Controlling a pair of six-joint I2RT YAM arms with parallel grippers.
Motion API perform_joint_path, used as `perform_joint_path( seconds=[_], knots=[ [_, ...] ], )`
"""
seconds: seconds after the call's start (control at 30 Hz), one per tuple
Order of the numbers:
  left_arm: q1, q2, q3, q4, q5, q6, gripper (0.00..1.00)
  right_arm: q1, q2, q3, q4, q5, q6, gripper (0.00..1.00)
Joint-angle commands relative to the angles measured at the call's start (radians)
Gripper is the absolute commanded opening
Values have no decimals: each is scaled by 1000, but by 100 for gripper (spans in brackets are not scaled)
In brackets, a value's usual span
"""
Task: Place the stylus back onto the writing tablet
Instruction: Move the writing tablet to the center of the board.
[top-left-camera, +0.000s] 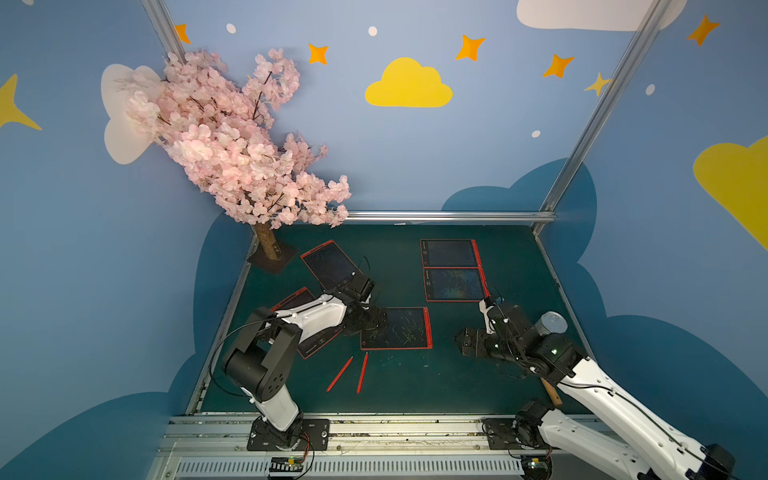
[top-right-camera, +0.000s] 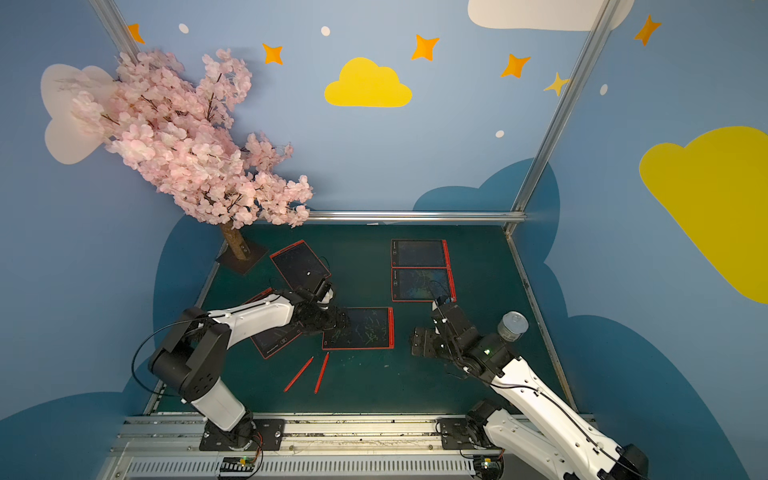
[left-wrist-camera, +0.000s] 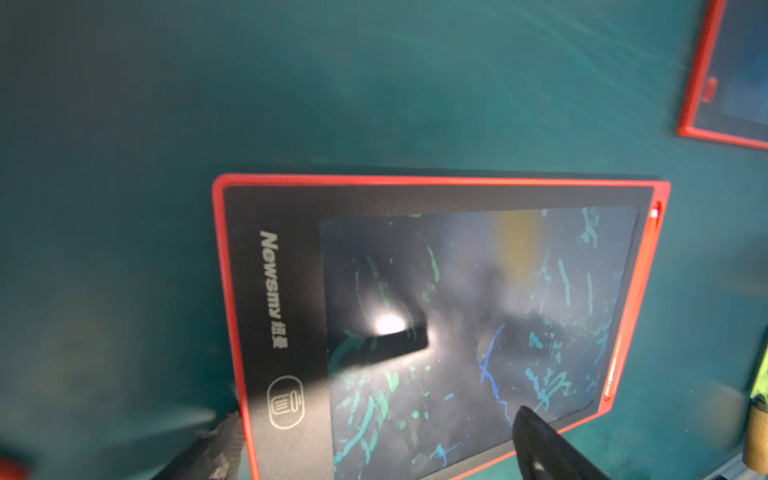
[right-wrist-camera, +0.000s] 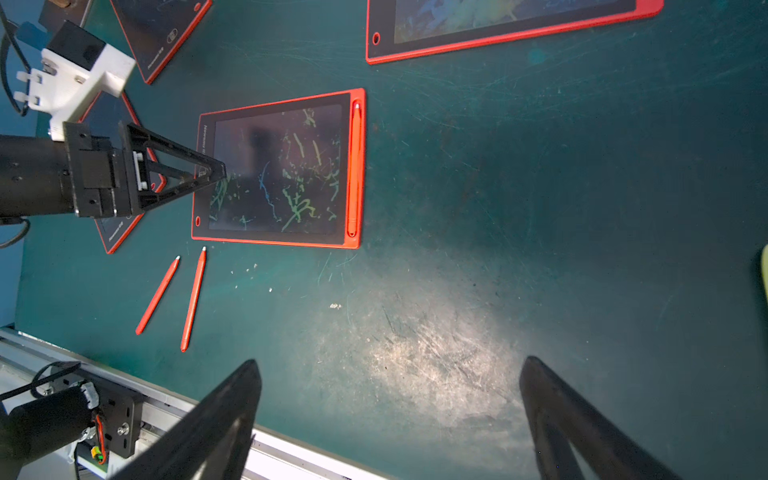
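Red styluses (right-wrist-camera: 158, 295), two, are lying loose on the mat (right-wrist-camera: 457, 291) near the scribbled tablet (right-wrist-camera: 278, 166), whose slot is already holding one, and you're hovering the left gripper (right-wrist-camera: 218, 172) and right gripper (right-wrist-camera: 392, 370) wide open, grabbing nothing yet.

Green table (top-left-camera: 415, 374): surface scratched, with a pale scuffed patch (right-wrist-camera: 436, 353) and small crumbs in the right wrist view. Five red-framed writing tablets lie flat on it. The scribbled tablet (top-left-camera: 397, 328) is near the middle and the angled tablet (top-left-camera: 328, 264) toward the far left. The covered tablet (top-right-camera: 276, 343) is at the left, largely under an arm. The far tablet (top-left-camera: 451, 253) and near tablet (top-left-camera: 455, 284) sit edge to edge at the far right. Two loose red styluses, the slanted stylus (top-left-camera: 339, 374) and the straighter stylus (top-left-camera: 362, 372), lie just in front of the scribbled tablet. They are close together but apart, white tips toward the tablet. The tree base plate (top-left-camera: 272, 259) is in the far left corner. The grey can (top-left-camera: 550, 326) is near the right edge.
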Motion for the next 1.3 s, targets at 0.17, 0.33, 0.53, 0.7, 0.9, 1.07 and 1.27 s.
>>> perform_joint_path(
  seconds=[0.17,0.33,0.53,0.7,0.9,1.07,1.27],
  knots=[
    [-84,85,16,31,51,-95,99,-12,20,-36,-6,-6,53,96],
    [-130,117,44,58,55,-143,99,-18,46,-72,33,-56,97,95],
    [-191,173,97,91,65,-191,99,-19,99,-137,117,-125,125,96],
    [-217,207,123,131,74,-227,99,-28,139,-186,200,-147,167,96],
    [-238,245,155,174,115,-250,99,-48,173,-226,271,-119,205,96],
    [-252,279,185,194,131,-268,99,-102,223,-235,313,-132,185,96],
    [-257,315,210,239,146,-289,99,-158,283,-254,379,-146,155,96]
  ],
)
